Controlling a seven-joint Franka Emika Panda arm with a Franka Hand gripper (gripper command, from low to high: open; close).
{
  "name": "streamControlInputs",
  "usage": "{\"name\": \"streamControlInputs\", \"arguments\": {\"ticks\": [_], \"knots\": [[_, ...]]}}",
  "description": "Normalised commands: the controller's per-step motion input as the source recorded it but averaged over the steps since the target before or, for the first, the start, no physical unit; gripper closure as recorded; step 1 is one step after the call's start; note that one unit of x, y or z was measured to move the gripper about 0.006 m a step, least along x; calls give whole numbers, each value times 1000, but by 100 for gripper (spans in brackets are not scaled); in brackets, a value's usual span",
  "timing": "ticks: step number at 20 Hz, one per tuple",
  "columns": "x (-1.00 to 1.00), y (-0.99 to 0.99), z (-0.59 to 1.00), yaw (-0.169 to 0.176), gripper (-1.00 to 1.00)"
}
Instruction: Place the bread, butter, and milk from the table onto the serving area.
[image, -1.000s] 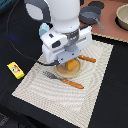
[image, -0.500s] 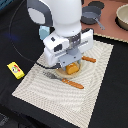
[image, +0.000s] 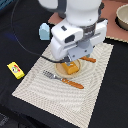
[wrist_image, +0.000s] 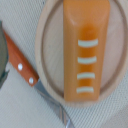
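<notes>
The bread (image: 70, 68), a golden-orange loaf, lies on the round tan plate (image: 61, 70) of the serving area (image: 55, 97), a beige striped placemat. In the wrist view the bread (wrist_image: 86, 47) fills the plate (wrist_image: 50, 55), with no finger touching it. My gripper (image: 75, 58) hangs just above the loaf, open and empty. The butter (image: 15, 70), a yellow stick, lies on the dark table off the mat on the exterior view's left. The milk (image: 44, 31), a pale blue carton, stands behind the mat, left of the arm.
An orange-handled fork (image: 64, 80) lies in front of the plate and an orange-handled knife (image: 89, 59) beside it; the knife (wrist_image: 22, 62) also shows in the wrist view. A pinkish-brown board (image: 112, 31) with a grey pot (image: 122, 17) is at the back right.
The bread stays on the plate. The gripper and arm have shifted slightly toward the exterior view's right above it.
</notes>
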Motion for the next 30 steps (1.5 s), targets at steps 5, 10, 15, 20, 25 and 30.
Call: {"name": "streamControlInputs", "arguments": {"ticks": [5,10,15,20,25,30], "knots": [[-770,0,481,45,-100],[-889,0,185,37,-100],[-960,-42,35,28,-100],[-946,-339,-32,0,-100],[-892,-460,-95,0,-100],[-918,-434,-173,0,-100]]}}
